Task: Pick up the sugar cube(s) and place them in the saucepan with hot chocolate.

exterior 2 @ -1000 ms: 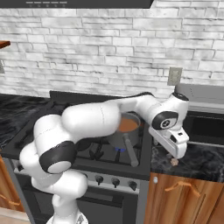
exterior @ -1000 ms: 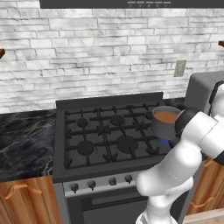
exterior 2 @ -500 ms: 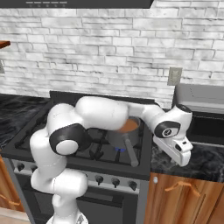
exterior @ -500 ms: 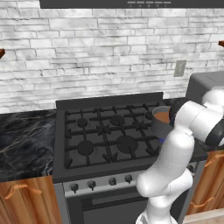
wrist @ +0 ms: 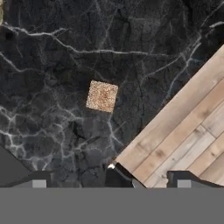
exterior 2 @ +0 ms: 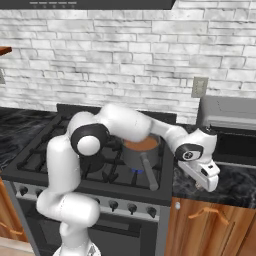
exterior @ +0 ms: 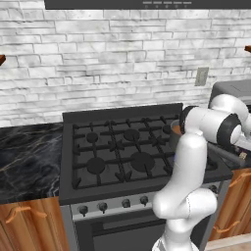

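One sugar cube point(wrist: 102, 96), a small tan speckled square, lies on the black marble counter point(wrist: 52, 52) close to its front edge. My gripper point(wrist: 110, 180) hangs above it, open and holding nothing; the cube is ahead of the fingertips point(wrist: 38, 178), not between them. In the right base view the gripper point(exterior 2: 206, 181) points down over the counter just right of the stove. The saucepan point(exterior 2: 141, 149), grey with a reddish-brown surface, sits on the stove's front right burner, its handle toward the front. From the left base view my arm hides most of the saucepan point(exterior: 174, 130).
The black gas stove point(exterior 2: 60, 150) spans the middle. A grey appliance point(exterior 2: 230, 117) stands at the back of the right counter. Past the counter edge, wooden floor point(wrist: 183, 131) lies below. A wall outlet point(exterior 2: 199, 87) sits above the counter.
The arm has shifted mainly at the elbow, while the hand has stayed over the right counter. The jaws have stayed open.
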